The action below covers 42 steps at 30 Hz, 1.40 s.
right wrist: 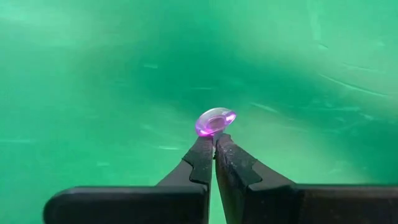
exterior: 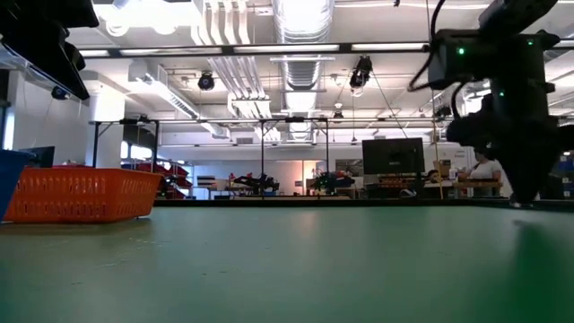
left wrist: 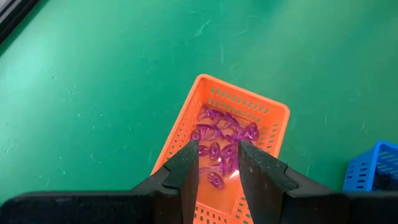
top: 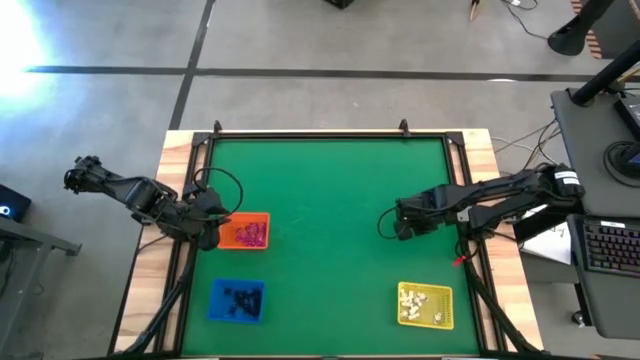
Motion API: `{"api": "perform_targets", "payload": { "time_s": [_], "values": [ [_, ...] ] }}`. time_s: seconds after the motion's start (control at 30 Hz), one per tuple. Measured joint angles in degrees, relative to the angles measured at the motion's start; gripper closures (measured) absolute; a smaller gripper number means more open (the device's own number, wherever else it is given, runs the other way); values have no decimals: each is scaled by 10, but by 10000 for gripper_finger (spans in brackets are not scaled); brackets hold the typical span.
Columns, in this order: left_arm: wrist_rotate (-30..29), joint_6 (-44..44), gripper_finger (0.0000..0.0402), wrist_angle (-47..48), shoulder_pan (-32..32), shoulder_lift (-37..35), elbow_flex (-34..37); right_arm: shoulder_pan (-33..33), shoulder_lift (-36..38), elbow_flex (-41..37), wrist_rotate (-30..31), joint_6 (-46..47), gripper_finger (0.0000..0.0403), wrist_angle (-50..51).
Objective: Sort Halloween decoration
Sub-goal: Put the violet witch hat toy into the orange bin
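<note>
Pinching a tiny purple trinket (right wrist: 215, 121) at its very tips, the right pincer (right wrist: 214, 144) is squeezed shut low over the green tabletop (top: 330, 220), on the right side. The left pincer (left wrist: 217, 163) hangs over the orange tray (left wrist: 273, 115) with its fingers apart, holding nothing. More purple trinkets (left wrist: 225, 134) lie in that tray. Nearby sit a blue tray (top: 237, 300) of black bits and a yellow tray (top: 425, 305) of white ones.

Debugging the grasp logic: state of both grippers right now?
Left gripper: open, empty, above the orange tray.
Right gripper: shut on a purple trinket at its fingertips.
</note>
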<state>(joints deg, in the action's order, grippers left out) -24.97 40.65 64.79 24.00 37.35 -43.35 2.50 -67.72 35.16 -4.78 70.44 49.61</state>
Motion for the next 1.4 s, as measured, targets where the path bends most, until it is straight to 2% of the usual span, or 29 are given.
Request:
{"api": "perform_targets", "payload": {
  "time_s": [0.13, 0.27, 0.5, 0.8, 1.0, 1.13, 1.4],
  "values": [
    [0, 4, 307, 0, 0, 0, 0, -3, -1, 20, 1, 7, 394, -32],
    [0, 4, 307, 0, 0, 0, 0, -14, -18, 52, 17, 15, 394, -109],
    [0, 4, 307, 0, 0, 0, 0, -25, -104, 132, 44, -16, 394, -203],
    [0, 4, 307, 0, 0, 0, 0, -26, -279, 340, 44, -128, 394, -206],
    [0, 4, 307, 0, 0, 0, 0, -26, -365, 484, 30, -219, 394, -215],
    [0, 4, 307, 0, 0, 0, 0, -25, -410, 551, 25, -250, 394, -217],
    [0, 4, 307, 0, 0, 0, 0, -18, -511, 669, -28, -278, 394, -236]
  ]
}}
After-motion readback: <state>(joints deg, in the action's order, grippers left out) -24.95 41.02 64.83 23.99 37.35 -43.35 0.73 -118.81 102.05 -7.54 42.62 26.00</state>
